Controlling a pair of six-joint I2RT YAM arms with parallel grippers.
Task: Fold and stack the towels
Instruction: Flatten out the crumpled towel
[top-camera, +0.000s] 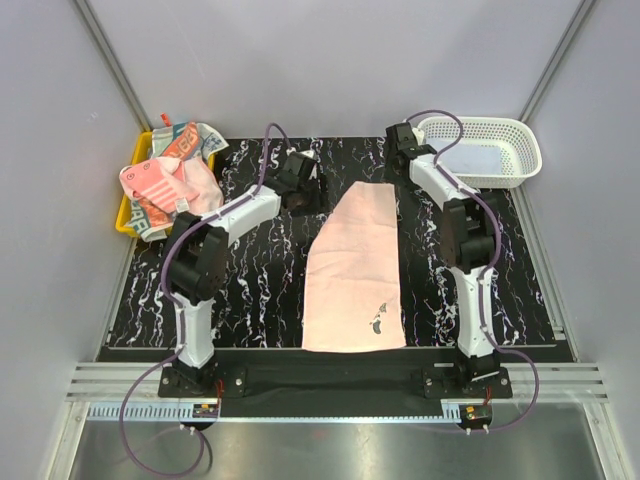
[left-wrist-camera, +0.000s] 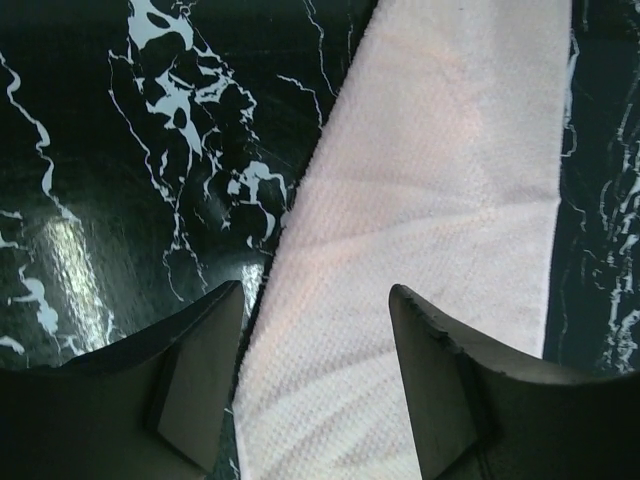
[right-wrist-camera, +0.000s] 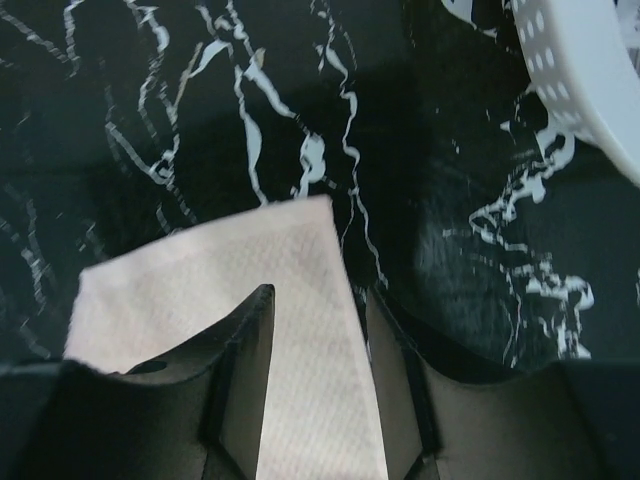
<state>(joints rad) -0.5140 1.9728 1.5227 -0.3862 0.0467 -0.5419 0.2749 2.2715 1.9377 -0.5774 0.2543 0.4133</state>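
"As you reach over the desk (top-camera: 250, 300), where is the pink towel (top-camera: 355, 270)?"

"It lies flat down the middle of the desk, a long strip between my two arms. My left fingers (left-wrist-camera: 195, 380) stand wide at its far left edge, one over bare desk and one over the cloth, gripping nothing. My right fingers (right-wrist-camera: 240, 370) are parted more narrowly at its far right corner, and the cloth lies loose beneath them."

"And the other towels (top-camera: 170, 185)?"

"Heaped in the yellow tray (top-camera: 125, 212) at the far left, a pink striped towel (top-camera: 150, 180) in front, a lettered cream towel (top-camera: 185, 140) behind. The white basket (top-camera: 520, 140) sits at the far right, near my right fingers."
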